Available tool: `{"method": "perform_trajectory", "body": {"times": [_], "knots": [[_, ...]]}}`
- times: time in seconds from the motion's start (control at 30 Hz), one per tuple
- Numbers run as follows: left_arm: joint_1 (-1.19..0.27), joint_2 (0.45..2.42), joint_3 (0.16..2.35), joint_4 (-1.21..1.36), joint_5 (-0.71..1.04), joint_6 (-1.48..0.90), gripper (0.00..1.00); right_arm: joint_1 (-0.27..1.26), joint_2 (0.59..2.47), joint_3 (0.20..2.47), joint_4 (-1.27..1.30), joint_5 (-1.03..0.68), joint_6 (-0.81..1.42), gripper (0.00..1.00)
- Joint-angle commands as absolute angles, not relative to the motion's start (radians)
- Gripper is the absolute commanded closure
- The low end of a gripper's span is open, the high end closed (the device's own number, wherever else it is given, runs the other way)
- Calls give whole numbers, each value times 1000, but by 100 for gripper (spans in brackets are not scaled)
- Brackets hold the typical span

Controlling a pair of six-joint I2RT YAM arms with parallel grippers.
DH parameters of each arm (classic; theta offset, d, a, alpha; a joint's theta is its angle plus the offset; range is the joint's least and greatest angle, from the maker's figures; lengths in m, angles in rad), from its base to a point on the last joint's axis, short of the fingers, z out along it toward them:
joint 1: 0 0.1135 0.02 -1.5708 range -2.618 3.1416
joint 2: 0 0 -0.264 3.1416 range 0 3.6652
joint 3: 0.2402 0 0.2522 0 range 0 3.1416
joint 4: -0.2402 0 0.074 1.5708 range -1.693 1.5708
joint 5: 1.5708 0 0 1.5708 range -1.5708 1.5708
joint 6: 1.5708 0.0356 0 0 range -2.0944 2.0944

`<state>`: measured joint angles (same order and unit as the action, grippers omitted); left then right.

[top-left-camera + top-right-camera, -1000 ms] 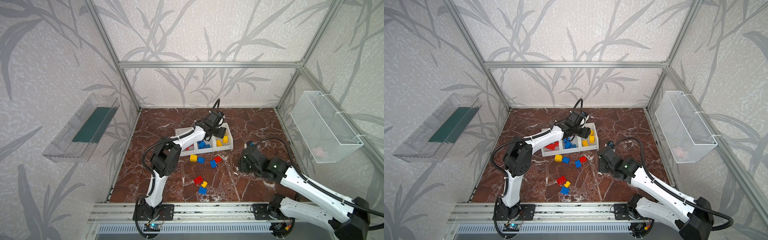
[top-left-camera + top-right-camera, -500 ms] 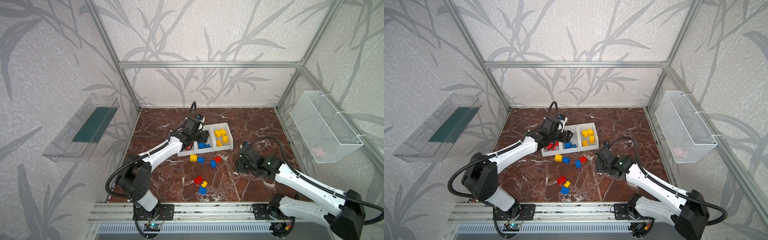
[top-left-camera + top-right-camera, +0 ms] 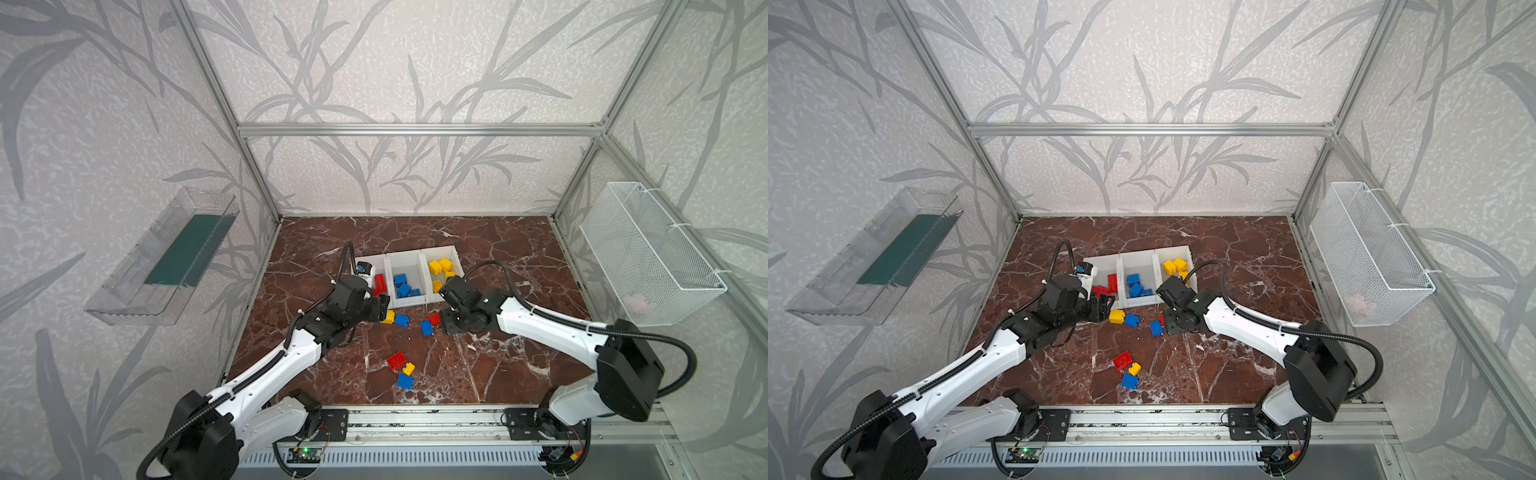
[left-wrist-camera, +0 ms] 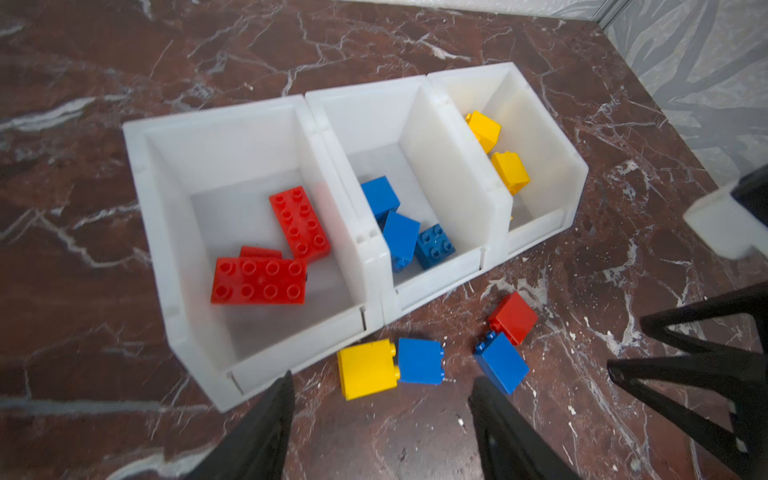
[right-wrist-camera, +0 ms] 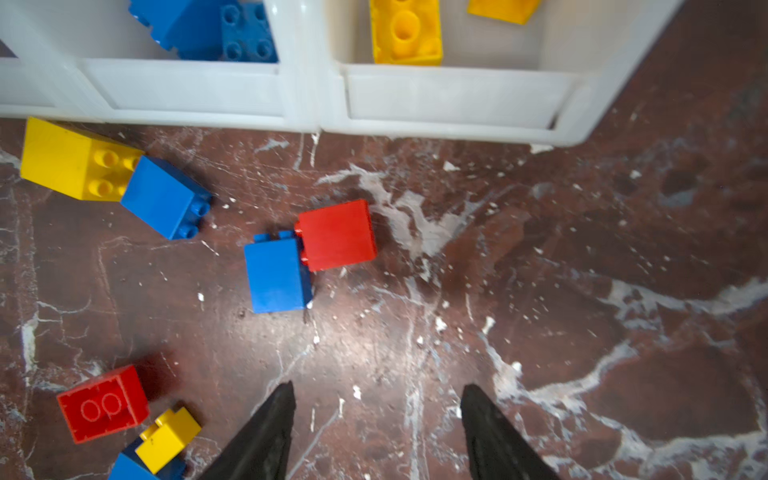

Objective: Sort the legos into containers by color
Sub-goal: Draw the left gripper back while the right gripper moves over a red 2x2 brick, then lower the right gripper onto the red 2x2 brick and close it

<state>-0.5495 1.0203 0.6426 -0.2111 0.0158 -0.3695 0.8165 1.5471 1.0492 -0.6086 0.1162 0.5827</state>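
**Legos (image 3: 401, 320) still loose on the worktop (image 3: 498, 249) bring both arms back**

A second ago the left arm was stretched out over the white containers (image 4: 141, 166). Now the left end effector (image 4: 382, 415) has pulled back in front of them. Its jaws are well apart and empty, and the yellow brick (image 4: 368, 368) and the blue brick (image 4: 419, 360) touching it lie just ahead. The right end effector (image 5: 378, 399) has slid in from the side, also parted and holding nothing. It faces the red brick (image 5: 336, 235), which touches a second blue brick (image 5: 276, 274). I'd say a drop-off is finished and two new picks are beginning. Seven bricks are still loose, including a trio (image 3: 395, 360) nearer the front rail. The rest sit sorted by colour.
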Motion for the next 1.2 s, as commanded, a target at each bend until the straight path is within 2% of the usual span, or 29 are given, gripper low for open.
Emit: {"method": "perform_trajectory", "body": {"times": [0.0,0.17,0.33,0.8,1.03,1.17], "knots": [[-545,934,588,-246,-21,-429,30,827,1621,1122,-586,117,550,35],[-546,847,538,-265,-48,-445,30,825,1768,1209,-594,138,537,35],[-545,846,523,-262,-34,-460,30,819,1865,1281,-639,165,546,35],[-545,926,532,-226,-9,-458,30,776,1918,1268,-589,123,562,37],[-546,940,534,-219,-2,-462,30,775,1939,1261,-588,117,555,41],[-545,935,531,-218,-3,-461,30,773,1942,1254,-586,118,551,47]]}}
